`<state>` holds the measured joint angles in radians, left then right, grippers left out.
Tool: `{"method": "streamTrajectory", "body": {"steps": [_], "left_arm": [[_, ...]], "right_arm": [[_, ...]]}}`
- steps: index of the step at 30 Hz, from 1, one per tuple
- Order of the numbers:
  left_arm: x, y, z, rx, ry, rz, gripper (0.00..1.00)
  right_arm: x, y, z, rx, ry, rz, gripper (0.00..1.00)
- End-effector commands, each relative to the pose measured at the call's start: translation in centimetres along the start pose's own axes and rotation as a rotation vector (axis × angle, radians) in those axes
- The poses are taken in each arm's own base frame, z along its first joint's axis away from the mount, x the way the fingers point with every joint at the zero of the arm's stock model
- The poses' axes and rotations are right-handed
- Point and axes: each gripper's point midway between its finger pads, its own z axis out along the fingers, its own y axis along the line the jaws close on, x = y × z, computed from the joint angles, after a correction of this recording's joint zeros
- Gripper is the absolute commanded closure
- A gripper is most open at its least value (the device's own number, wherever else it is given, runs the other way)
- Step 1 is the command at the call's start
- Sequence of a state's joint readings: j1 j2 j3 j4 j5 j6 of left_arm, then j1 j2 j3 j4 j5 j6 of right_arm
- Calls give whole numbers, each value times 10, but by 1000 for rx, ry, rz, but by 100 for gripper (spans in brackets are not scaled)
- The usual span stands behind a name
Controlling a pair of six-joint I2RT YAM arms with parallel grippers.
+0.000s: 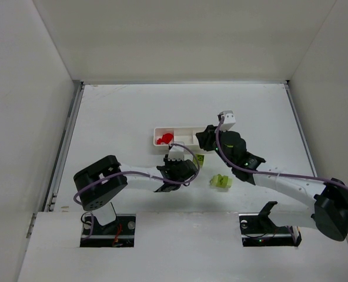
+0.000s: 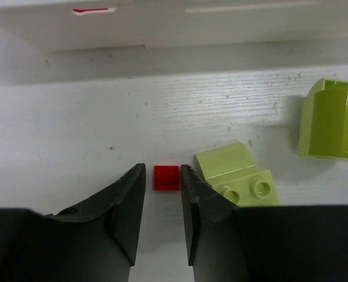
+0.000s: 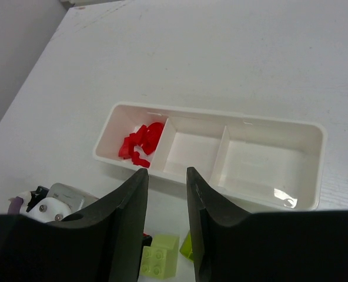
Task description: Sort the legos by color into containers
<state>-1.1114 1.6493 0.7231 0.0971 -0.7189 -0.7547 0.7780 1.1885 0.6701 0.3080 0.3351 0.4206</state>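
A lone red lego (image 2: 166, 177) lies on the table (image 2: 74, 129) just in front of the tray (image 3: 315, 132). It sits between the fingers of your left gripper (image 2: 163, 171), which stand narrowly apart and are not clamped. Two yellow-green legos (image 2: 236, 176) lie just beside it. More red legos (image 3: 141, 141) sit piled in the tray's leftmost compartment. Your right gripper (image 3: 166, 172) hovers over the tray's near wall, jaws apart, holding nothing.

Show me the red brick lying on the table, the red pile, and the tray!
red brick (image 2: 166, 177): left wrist view, middle of its top face.
red pile (image 3: 140, 143): right wrist view, middle of the heap.
tray (image 3: 316, 164): right wrist view, the end wall farthest from the pile.
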Motion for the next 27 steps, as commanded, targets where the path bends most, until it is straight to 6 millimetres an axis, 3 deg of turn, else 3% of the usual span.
{"method": "streamTrajectory", "body": {"steps": [1,5,8,11,16,21,27], "left_arm": [[16,10,3,-36,49,66,75],[12,8,0,-14,44,49,84],[-3,9,-11,10,10,23,87],[-30,9,-26,57,-38,-54,88],[-94,23,-43,108,-144,-186,88],[-139,37,-26,108,-185,-269,87],[-162,42,8,74,-197,-274,85]], "right_arm": [[-15,3,-1,-21,-58,39,61],[-15,2,-1,-16,-61,36,60],[-16,-3,-1,-6,-72,43,59],[-19,-9,-2,11,-82,52,58],[-19,-22,0,41,-91,90,57],[-16,-28,3,56,-86,105,57],[-13,-29,6,67,-79,87,56]]}}
